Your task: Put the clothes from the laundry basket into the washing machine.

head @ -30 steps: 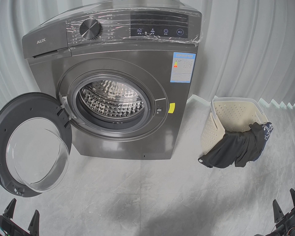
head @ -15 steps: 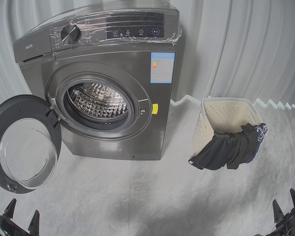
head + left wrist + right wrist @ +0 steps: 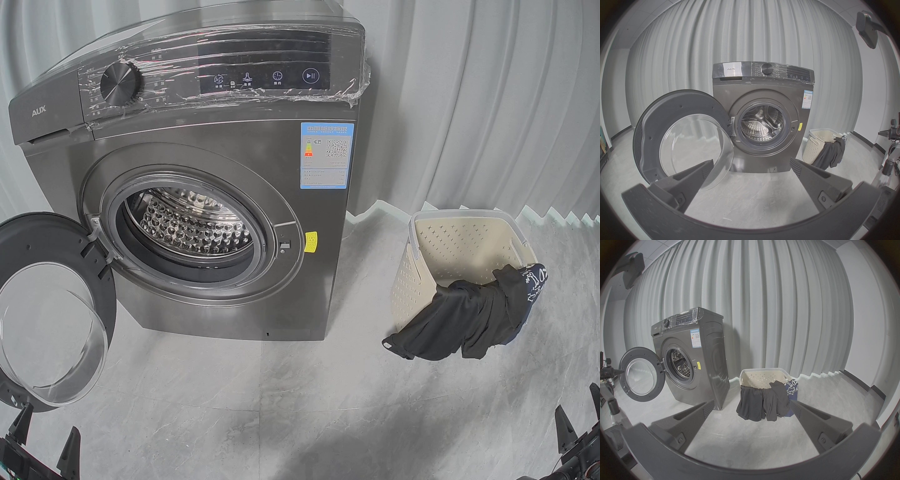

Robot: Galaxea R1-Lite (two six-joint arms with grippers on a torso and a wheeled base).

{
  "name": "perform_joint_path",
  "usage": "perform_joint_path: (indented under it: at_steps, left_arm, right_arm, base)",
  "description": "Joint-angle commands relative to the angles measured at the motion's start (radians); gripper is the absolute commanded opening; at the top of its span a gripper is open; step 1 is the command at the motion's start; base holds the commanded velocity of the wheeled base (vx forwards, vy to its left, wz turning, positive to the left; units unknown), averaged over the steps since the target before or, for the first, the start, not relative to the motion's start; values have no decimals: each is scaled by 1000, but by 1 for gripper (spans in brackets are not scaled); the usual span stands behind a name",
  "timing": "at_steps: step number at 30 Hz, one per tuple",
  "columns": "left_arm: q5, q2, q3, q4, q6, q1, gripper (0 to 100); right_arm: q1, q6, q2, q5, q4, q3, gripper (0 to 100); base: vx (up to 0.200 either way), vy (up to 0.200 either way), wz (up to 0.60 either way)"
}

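Note:
A grey front-loading washing machine (image 3: 200, 156) stands at the left with its round door (image 3: 50, 312) swung open and the steel drum (image 3: 187, 225) bare. To its right a cream laundry basket (image 3: 462, 240) sits on the floor, with dark clothes (image 3: 465, 315) draped over its front rim. My left gripper (image 3: 44, 437) is low at the near left, open and holding nothing. Low at the near right, well short of the basket, my right gripper (image 3: 578, 415) is open too. In the right wrist view the clothes (image 3: 762, 399) hang from the basket (image 3: 764, 376), beyond the open right gripper (image 3: 751, 421).
Grey tiled floor (image 3: 325, 400) stretches between me and the machine and basket. Pleated white curtains (image 3: 487, 106) line the wall behind. The open door juts out to the machine's left.
The head view has shifted, so the machine and basket sit further left and slightly lower in the picture. Both grippers hold the same places at the bottom corners.

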Motion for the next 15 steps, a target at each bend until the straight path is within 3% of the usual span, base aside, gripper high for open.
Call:
perform_joint_path:
  at_steps: [1, 15]
  left_arm:
    - [0, -15, 18, 0, 0, 0, 100]
    - [1, -15, 18, 1, -2, 0, 100]
  right_arm:
    - [1, 0, -14, -1, 0, 16, 100]
    - [1, -1, -14, 2, 2, 16, 100]
  base:
    - [0, -200, 0]
    - [0, -200, 0]
